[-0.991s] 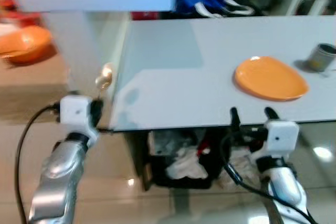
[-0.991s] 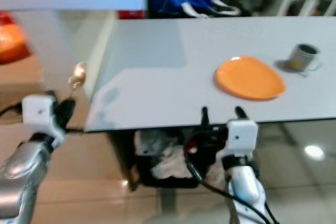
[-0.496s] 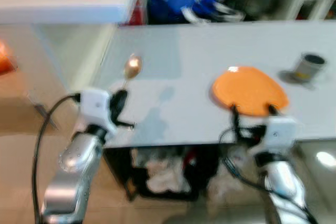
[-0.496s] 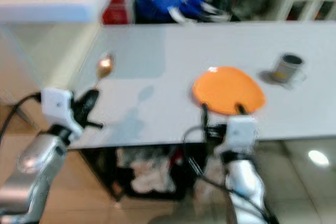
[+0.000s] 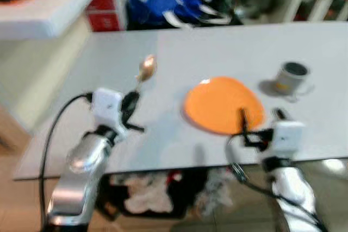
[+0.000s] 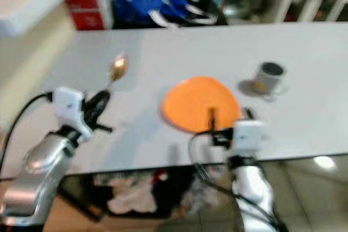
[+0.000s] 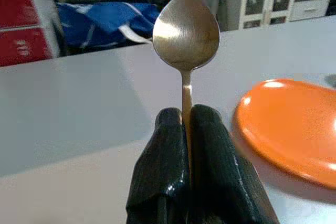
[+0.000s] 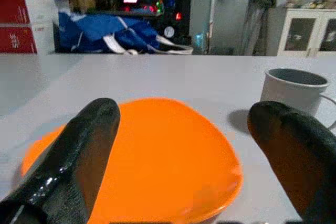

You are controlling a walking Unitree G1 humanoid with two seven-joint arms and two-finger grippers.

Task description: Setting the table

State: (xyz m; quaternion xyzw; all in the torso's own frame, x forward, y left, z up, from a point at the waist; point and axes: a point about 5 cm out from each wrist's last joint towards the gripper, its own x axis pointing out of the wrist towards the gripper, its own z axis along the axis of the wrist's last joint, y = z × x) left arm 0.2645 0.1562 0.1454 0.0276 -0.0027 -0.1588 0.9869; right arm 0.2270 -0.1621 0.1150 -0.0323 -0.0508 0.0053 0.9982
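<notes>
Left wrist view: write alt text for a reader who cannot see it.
The left pincer, shut on the handle of a metal spoon, holds it bowl-up above a pale grey table. An orange plate lies on the table beside it. Behind the table are a blue bag and red boxes.

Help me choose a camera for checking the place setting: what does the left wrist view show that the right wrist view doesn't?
Left wrist view: the spoon upright, its handle pinched by the shut left gripper. Right wrist view: the open right gripper above the near rim of the plate, and the grey mug beyond. Both: the orange plate, white table, blue bag.
</notes>
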